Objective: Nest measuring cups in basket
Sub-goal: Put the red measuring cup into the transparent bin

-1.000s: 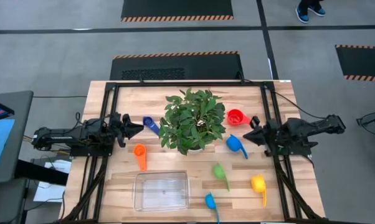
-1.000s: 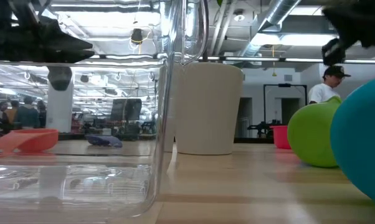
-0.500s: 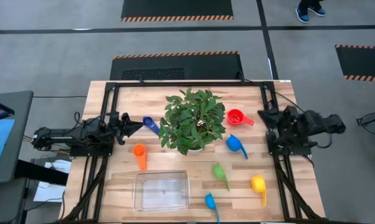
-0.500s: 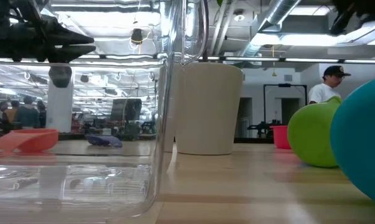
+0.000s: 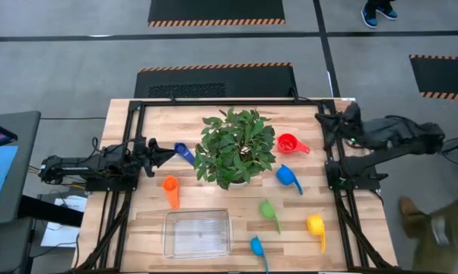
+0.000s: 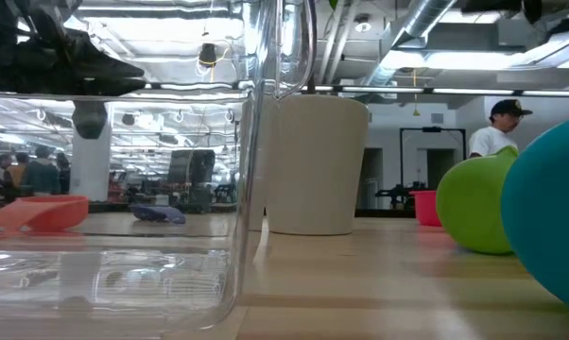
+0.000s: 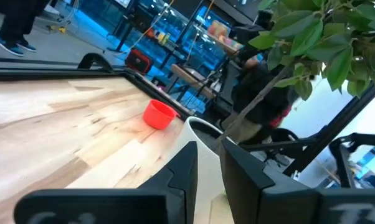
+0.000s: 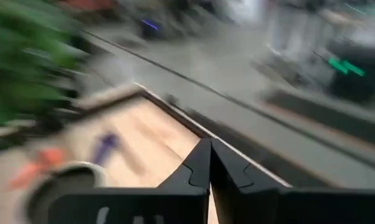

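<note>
Still empty, basket (image 5: 198, 234), long axis across the table (image 5: 138, 221).
</note>
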Action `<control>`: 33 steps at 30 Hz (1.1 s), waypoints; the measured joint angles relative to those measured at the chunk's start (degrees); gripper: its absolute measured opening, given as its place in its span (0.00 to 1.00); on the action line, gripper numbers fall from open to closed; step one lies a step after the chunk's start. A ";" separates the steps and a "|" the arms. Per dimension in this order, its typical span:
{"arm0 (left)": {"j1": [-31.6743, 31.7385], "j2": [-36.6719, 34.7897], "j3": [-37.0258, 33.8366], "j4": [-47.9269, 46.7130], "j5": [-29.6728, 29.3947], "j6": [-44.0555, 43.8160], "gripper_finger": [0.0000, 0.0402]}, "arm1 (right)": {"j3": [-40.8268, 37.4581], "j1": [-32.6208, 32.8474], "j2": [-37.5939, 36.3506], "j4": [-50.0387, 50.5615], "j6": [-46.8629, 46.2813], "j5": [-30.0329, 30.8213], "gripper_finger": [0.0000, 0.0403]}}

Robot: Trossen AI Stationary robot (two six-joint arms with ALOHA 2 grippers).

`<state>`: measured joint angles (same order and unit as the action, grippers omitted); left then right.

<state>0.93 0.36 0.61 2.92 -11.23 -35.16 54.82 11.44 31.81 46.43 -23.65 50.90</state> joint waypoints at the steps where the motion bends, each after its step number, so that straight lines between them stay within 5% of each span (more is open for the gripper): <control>1: 0.00 0.00 -0.01 -0.02 -0.02 -0.18 0.15 | 1.08 -1.12 1.96 4.43 -4.26 0.41 0.06; 6: 0.00 0.00 0.00 0.00 -0.13 -1.20 0.15 | 3.19 -11.14 10.40 13.31 -13.64 -6.66 0.05; 11: 0.02 0.00 0.00 0.00 -0.25 -1.33 0.15 | 3.39 -24.78 19.74 7.88 -7.78 -23.04 0.06; 18: 0.02 0.00 -0.01 0.00 -0.47 -1.33 0.15 | 3.19 -43.93 32.59 9.78 -4.54 -34.53 0.06; 26: 0.02 0.00 0.00 0.09 -1.43 -0.67 0.15 | 1.95 -47.38 43.82 6.10 6.03 -42.56 0.08; 33: 0.02 0.00 -0.01 0.11 -1.45 -0.98 0.15 | 2.00 -46.51 48.59 0.78 9.15 -45.09 0.21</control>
<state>0.95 0.36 0.60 3.03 -12.69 -36.14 56.82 -35.07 80.40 47.21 -14.50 5.81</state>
